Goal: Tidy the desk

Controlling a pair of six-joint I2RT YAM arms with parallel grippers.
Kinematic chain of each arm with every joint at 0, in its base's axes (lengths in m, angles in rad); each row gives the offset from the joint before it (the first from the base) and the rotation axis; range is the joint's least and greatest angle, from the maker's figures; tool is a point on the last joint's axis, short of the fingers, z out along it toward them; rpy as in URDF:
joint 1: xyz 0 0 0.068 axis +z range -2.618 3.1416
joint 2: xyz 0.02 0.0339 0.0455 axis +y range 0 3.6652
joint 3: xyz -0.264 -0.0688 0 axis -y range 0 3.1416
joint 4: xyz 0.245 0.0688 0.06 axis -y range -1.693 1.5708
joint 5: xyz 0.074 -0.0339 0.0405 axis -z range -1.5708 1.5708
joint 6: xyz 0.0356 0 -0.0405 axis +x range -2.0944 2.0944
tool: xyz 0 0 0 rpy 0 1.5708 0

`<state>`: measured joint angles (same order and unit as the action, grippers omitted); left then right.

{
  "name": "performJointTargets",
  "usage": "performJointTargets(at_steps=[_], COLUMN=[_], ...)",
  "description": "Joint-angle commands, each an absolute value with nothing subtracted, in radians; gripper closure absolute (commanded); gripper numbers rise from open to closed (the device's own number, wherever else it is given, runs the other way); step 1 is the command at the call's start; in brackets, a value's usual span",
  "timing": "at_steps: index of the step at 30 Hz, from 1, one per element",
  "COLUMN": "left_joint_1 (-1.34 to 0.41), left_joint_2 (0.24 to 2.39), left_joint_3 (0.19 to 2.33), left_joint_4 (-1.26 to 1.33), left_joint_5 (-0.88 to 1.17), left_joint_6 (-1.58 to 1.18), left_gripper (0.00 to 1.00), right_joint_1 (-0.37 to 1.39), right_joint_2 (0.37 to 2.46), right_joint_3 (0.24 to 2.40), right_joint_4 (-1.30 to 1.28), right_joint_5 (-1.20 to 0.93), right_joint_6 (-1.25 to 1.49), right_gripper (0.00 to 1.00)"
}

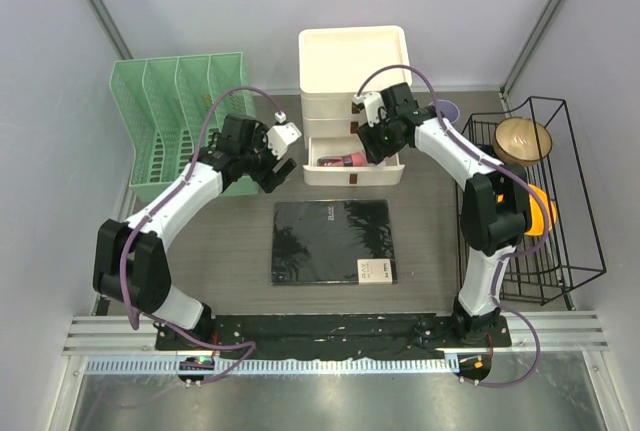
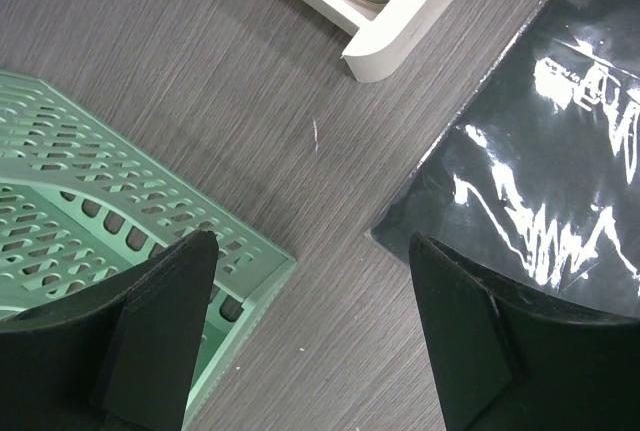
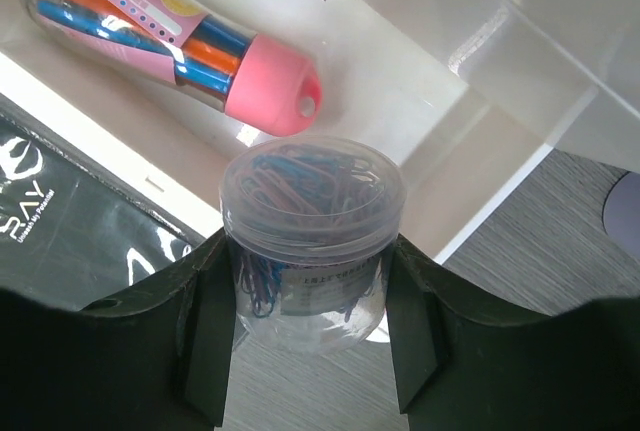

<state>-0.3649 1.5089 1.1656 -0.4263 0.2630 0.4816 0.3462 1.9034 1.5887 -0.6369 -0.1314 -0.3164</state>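
The desk (image 1: 240, 241) is a dark wood-grain tabletop. A white drawer unit (image 1: 352, 81) stands at the back; its bottom drawer (image 1: 400, 173) is open and holds a pen case with a pink cap (image 3: 180, 36). My right gripper (image 3: 305, 301) is shut on a clear jar of paper clips (image 3: 310, 241) and holds it over the drawer's front right corner. My left gripper (image 2: 310, 331) is open and empty above the desk (image 2: 250, 131), between the green file rack (image 2: 80, 211) and the black notebook (image 2: 540, 181).
The green file rack (image 1: 185, 116) stands at the back left. The black notebook (image 1: 332, 241) lies in the middle. A black wire rack (image 1: 545, 201) at the right holds a wooden bowl (image 1: 523, 139) and an orange object (image 1: 542, 213). A purple round thing (image 1: 446, 110) sits behind the right arm.
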Motion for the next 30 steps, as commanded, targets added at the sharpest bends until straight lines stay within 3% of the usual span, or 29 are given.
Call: performJointTargets(at_steps=[1, 7, 22, 26, 30], left_joint_1=[-0.360, -0.360, -0.360, -0.359, -0.360], left_joint_2=[1.485, 1.489, 1.450, 1.436, 1.425], left_joint_3=[1.164, 1.166, 1.132, 1.117, 1.103], left_joint_4=[-0.387, -0.387, -0.387, -0.382, -0.379], left_joint_5=[0.293, 0.307, 0.316, 0.314, 0.307], left_joint_6=[0.480, 0.472, 0.476, 0.483, 0.485], left_gripper=[0.18, 0.18, 0.18, 0.18, 0.18], right_joint_1=[0.347, 0.351, 0.368, 0.373, 0.374], right_joint_2=[1.921, 1.891, 1.845, 1.845, 1.839], right_joint_3=[1.631, 1.579, 1.516, 1.509, 1.508], right_joint_4=[-0.580, -0.560, -0.532, -0.532, -0.534], right_joint_5=[-0.137, -0.086, 0.118, 0.123, 0.120], right_joint_6=[-0.276, -0.239, -0.054, -0.049, -0.048], right_gripper=[0.49, 0.42, 0.37, 0.20, 0.19])
